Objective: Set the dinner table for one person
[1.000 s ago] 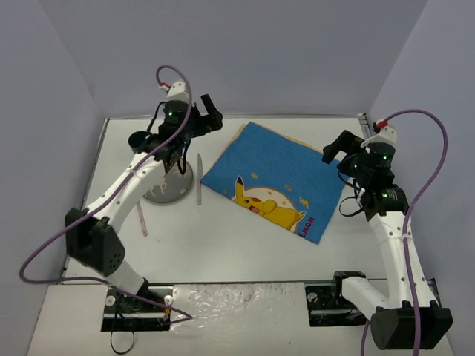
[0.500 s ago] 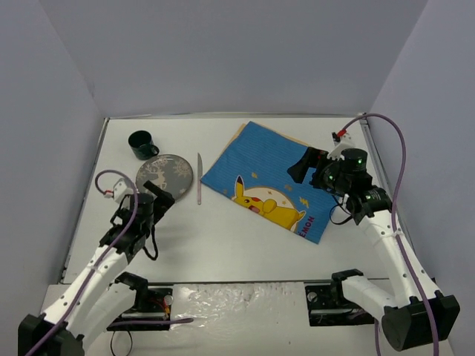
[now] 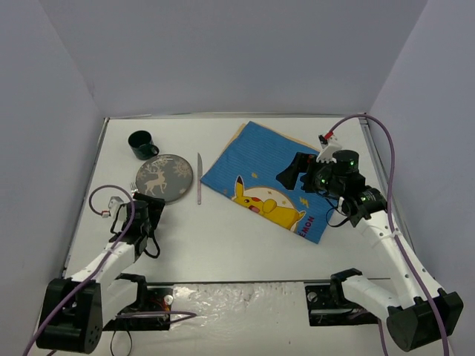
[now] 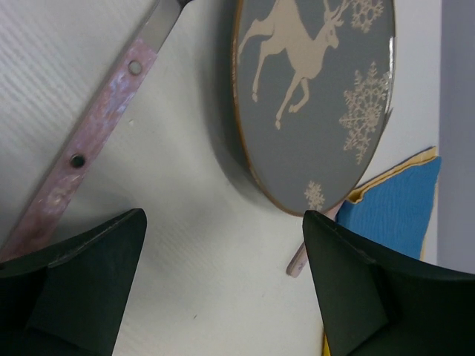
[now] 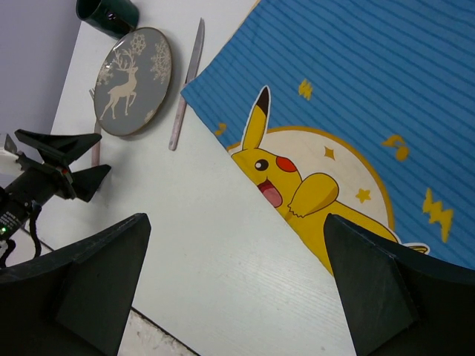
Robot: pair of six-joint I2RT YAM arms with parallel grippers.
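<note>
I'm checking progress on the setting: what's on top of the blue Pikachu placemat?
Nothing lies on the placemat where it shows. The plate, knife and mug sit on the dinner table left of it. The right tool above hides a patch in the overhead view.

- Blue cartoon placemat [image 3: 274, 178]: lies askew, right of centre.
- Grey reindeer plate [image 3: 164, 178]: sits left of it.
- Slim knife [image 3: 199, 179]: lies between plate and placemat.
- Dark green mug [image 3: 141, 144]: stands upright beyond plate.
- Pink-handled utensil [image 4: 96, 141]: lies just beside plate.
</note>
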